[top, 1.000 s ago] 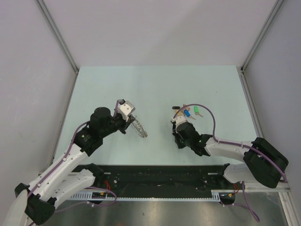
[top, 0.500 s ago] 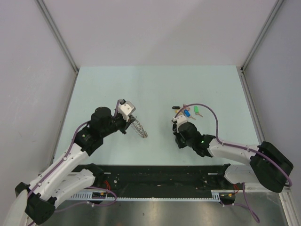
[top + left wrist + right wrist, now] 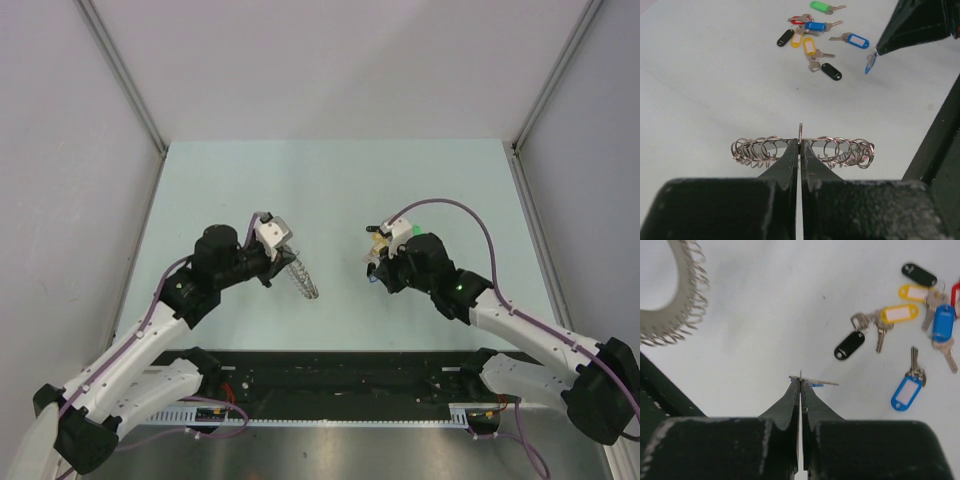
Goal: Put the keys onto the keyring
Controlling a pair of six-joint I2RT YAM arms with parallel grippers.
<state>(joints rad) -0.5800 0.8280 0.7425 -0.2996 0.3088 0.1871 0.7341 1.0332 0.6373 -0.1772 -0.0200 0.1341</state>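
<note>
Left gripper [image 3: 800,146]: jaws pressed together, clamped on the rim of the keyring [image 3: 840,150]; from the left wrist view the ring is seen edge-on, a band of many small wire loops running out to either side of the fingertips; in the top view it hangs tilted below the gripper; whether its lower edge touches the counter [image 3: 330,190] cannot be told.

Right gripper [image 3: 800,382]: jaws together, pinching a blue-tagged key [image 3: 820,383]; the metal blade lies crosswise at the fingertips with a sliver of blue under it; from the left wrist view the blue tag dangles off the black fingertip, above the counter; this gripper stands to the right of the keyring, apart from it, with bare counter between.

Loose keys [image 3: 899,313]: scattered flat on the counter, farther from the keyring than the right gripper, well apart from the ring; none touches it.
- black-tagged key [image 3: 850,345]: the loose key nearest the keyring; its small ring sits beside that of a yellow-tagged one
- second blue-tagged key [image 3: 907,390]: alone, on the side of the pile away from the keyring
- another yellow tag [image 3: 912,291], another black tag [image 3: 919,274], a third blue tag [image 3: 943,322]: bunched together at the far part of the pile
- red tag [image 3: 956,290]: cut by the frame edge
- green-tagged key [image 3: 820,6]: outermost from the keyring in the left wrist view
</note>
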